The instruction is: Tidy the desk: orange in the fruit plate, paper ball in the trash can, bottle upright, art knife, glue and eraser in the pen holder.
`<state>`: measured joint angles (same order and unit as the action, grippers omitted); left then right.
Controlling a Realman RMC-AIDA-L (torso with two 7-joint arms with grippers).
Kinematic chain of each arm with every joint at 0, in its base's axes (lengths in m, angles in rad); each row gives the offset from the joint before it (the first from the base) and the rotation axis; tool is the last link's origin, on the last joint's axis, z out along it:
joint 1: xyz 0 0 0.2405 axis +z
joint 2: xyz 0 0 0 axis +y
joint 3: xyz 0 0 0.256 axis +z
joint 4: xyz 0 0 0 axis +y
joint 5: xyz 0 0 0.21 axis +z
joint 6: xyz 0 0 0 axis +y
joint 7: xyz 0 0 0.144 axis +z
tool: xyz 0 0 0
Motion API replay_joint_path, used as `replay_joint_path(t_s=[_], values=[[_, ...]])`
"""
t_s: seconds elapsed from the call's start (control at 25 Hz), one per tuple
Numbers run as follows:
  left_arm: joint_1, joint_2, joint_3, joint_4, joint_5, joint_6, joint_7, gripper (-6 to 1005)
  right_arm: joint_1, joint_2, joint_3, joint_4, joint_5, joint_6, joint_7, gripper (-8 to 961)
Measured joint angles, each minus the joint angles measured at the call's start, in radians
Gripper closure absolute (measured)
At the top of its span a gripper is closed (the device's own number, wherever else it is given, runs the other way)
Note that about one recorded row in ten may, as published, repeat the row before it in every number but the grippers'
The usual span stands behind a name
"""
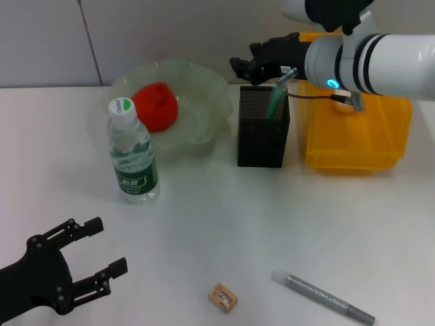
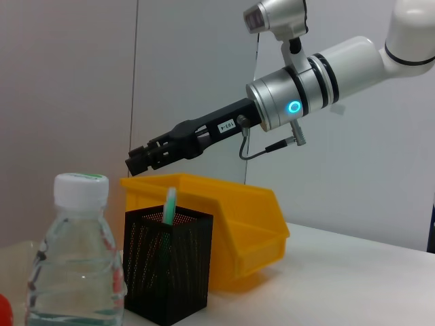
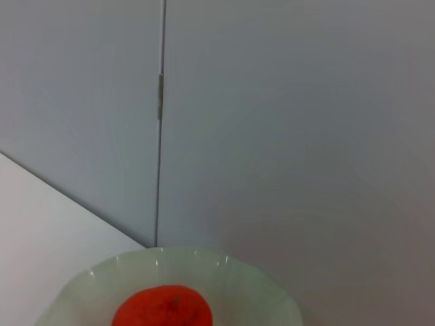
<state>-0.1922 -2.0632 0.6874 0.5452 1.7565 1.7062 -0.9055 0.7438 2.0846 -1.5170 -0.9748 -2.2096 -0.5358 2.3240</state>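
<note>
The orange (image 1: 155,105) lies in the pale green fruit plate (image 1: 207,78) at the back. In front of the plate the bottle (image 1: 132,153) stands upright. A green stick-shaped tool (image 1: 275,102) leans inside the black mesh pen holder (image 1: 264,129). My right gripper (image 1: 243,62) hovers open just above the holder's far left corner, holding nothing. The yellow trash can (image 1: 357,136) stands to the holder's right. The tan eraser (image 1: 223,297) and a grey pen-shaped tool (image 1: 323,297) lie near the front edge. My left gripper (image 1: 105,246) rests open at the front left. The paper ball is in the trash can.
The holder and the trash can stand close together, with a narrow gap between them. A grey wall runs behind the table. White tabletop (image 1: 224,217) stretches between the bottle, the holder and the two small things at the front.
</note>
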Motion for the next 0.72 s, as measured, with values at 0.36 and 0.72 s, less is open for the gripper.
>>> replay_joint_path(t_s=[0.36, 0.72], values=[[-0.005, 0.002, 0.000, 0.002, 0.002, 0.009, -0.011, 200, -0.059, -0.002, 0.114, -0.150, 0.036, -0.223, 0.009, 400], [-0.010, 0.006, 0.008, 0.029, 0.010, 0.033, -0.038, 200, -0.158, -0.006, 0.285, -0.442, 0.079, -0.731, 0.012, 381]])
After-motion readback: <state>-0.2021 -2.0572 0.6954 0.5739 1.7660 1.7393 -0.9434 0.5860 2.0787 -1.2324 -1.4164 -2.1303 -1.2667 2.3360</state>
